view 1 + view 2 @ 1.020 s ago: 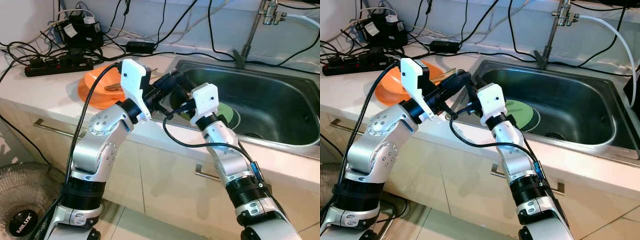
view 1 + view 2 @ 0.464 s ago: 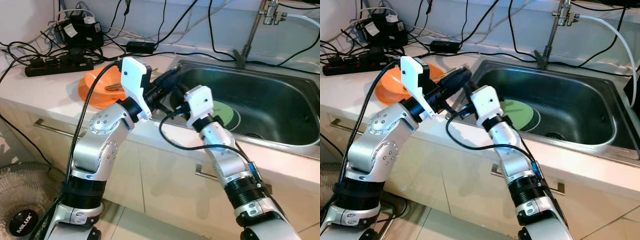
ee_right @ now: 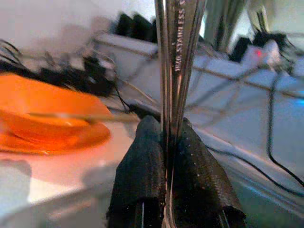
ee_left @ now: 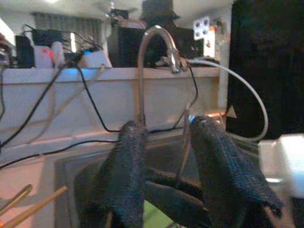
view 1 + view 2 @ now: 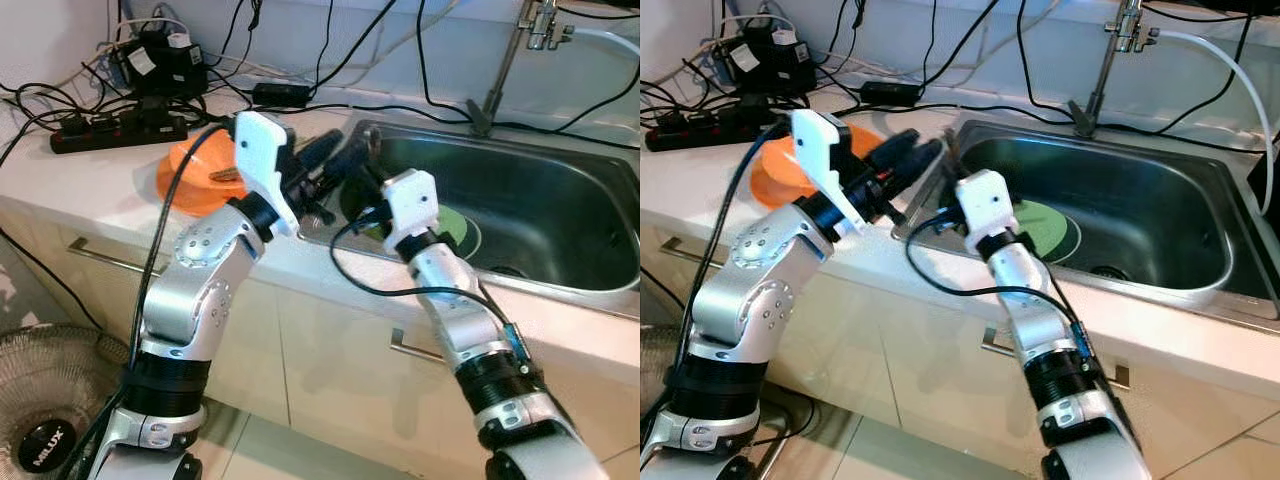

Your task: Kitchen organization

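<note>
Where the two arms meet above the near-left corner of the sink (image 5: 560, 215), the right gripper (image 3: 172, 156) is clamped on a thin steel utensil (image 3: 178, 57). Its long axis runs straight out between the two black fingers (image 3: 142, 175), away from the wrist; the metal bears stamped lettering (partly legible, something like "stainless"). Which end is a bowl, blade or tines cannot be told, since the far end is cut off by the frame edge and the near end is buried between the pads.

From the head views the utensil is barely visible, a sliver by the blurred dark fingers of the left gripper (image 5: 335, 160), which points toward the sink. Its wrist view shows the fingers (image 4: 121, 180) spread apart with the utensil between them, the tap (image 4: 154, 52) beyond.

An orange plate (image 5: 185, 175) sits on the counter (image 5: 70, 190) left of the sink, with chopsticks (image 4: 28, 209) lying across it. A green plate (image 5: 1045, 225) lies in the basin, half hidden behind the right wrist. Cables and a power strip (image 5: 115, 128) crowd the back of the counter.
</note>
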Controlling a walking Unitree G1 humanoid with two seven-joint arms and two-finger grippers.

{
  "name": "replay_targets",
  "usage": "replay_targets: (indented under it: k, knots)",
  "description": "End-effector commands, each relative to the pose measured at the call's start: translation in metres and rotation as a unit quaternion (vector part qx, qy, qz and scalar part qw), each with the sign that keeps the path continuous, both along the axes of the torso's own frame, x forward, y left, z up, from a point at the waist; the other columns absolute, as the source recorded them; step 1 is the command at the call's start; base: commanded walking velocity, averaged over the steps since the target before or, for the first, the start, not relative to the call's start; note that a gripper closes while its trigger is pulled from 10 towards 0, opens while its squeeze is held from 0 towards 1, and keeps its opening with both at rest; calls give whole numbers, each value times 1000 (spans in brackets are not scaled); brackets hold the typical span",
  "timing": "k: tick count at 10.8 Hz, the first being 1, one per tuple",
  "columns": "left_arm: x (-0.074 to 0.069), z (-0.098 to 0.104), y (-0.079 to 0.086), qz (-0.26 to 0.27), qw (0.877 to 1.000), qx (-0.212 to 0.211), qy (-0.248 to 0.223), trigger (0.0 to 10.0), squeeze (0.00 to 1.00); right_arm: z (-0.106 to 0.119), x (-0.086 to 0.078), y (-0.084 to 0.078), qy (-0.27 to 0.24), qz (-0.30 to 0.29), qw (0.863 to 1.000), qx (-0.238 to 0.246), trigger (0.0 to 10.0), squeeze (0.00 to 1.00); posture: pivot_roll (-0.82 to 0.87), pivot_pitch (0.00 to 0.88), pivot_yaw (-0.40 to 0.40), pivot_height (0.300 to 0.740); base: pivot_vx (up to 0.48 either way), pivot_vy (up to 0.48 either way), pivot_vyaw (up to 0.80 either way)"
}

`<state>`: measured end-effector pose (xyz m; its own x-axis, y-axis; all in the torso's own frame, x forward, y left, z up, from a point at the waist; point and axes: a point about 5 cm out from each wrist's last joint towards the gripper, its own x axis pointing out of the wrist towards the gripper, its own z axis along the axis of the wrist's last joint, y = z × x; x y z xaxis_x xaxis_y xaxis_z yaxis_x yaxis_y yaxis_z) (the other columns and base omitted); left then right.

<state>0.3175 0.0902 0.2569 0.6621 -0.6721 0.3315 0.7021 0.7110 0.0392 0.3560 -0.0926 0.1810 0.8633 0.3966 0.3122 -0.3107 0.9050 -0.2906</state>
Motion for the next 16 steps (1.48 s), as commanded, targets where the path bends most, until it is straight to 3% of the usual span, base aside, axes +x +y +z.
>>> replay_targets:
  k: [1,2,5,6,8,10,12,14,16]
  knots:
    - [-1,3,3,6,1000,-10,-6,10000,0,9,8,-10,-4,-30,1000,7,0,0,236,0,14,740,0,0,0]
    - [-4,2,6,5,1000,-13,-2,10000,0,11,15,-19,1,-59,998,-2,10000,0,236,0,13,740,0,0,0]
    - [-9,-9,13,16,1000,-4,16,10000,0,12,31,-39,32,-130,991,6,10000,0,242,0,10,740,0,0,0]
    - [-11,-22,17,28,999,24,34,10000,0,14,36,-44,39,-144,989,9,10000,0,244,0,8,740,0,0,0]
    - [-12,-66,27,85,985,110,101,10000,0,5,42,-52,72,-177,981,-14,10000,0,244,0,8,740,0,0,0]
    - [-16,-99,30,129,970,122,167,10000,0,-6,43,-55,105,-191,976,-11,10000,0,267,2,1,740,0,0,0]
    - [-17,-106,24,136,966,125,181,10000,0,-21,41,-57,137,-197,971,-18,10000,0,271,2,1,740,0,0,0]
    - [-17,-107,19,132,966,120,186,10000,0,-30,39,-58,154,-196,968,-19,10000,1000,271,2,1,740,0,0,0]
    - [-17,-109,18,134,966,119,188,10000,0,-32,38,-57,158,-194,968,-19,10000,1000,271,4,2,740,0,0,0]
